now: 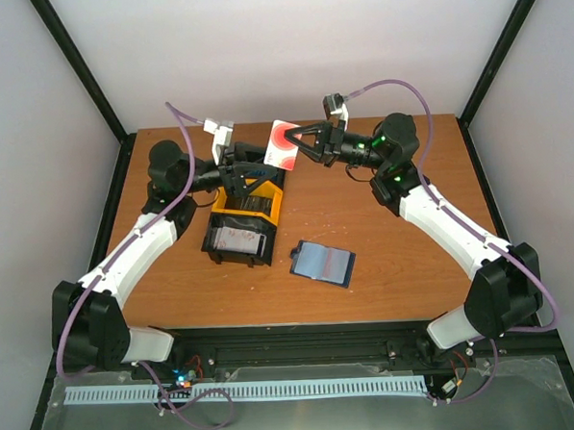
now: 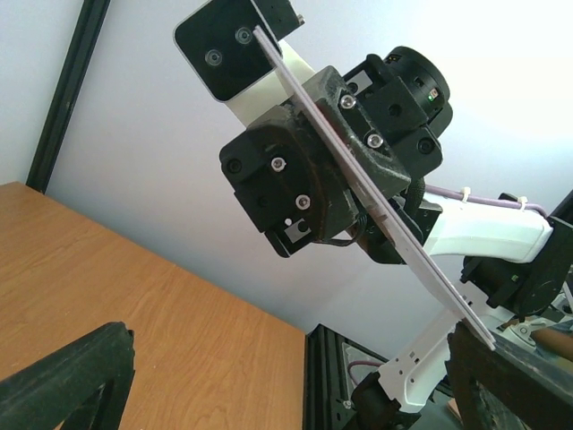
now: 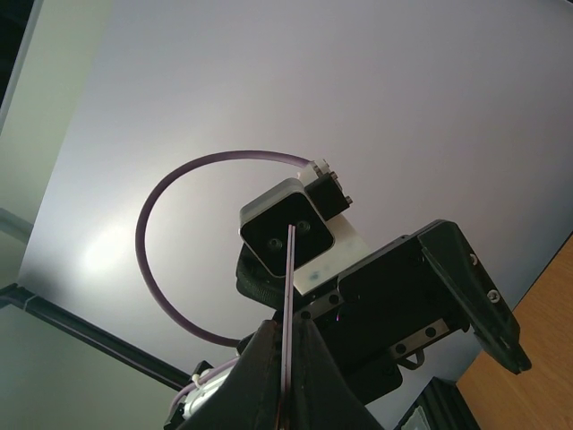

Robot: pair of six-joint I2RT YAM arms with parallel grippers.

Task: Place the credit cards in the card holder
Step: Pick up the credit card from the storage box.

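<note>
Top external: right gripper (image 1: 302, 143) pinches a credit card (image 1: 283, 146); open card holder (image 1: 322, 263) lies well below its jaws; left gripper (image 2: 291, 358) gapes, apparently empty.

Just right of the bin tray (image 1: 244, 222), the card holder (image 1: 322, 263) lies open and flat on the table (image 1: 405, 257). It is apart from the tray with bare wood around it, so a tool can come down there from above or from the right. Over the far end of the tray the room is narrow: the left tool (image 1: 256, 173) hangs there with fingers spread, and the right tool (image 1: 299, 143) grips a white credit card (image 1: 283, 144) close beside it.
</note>
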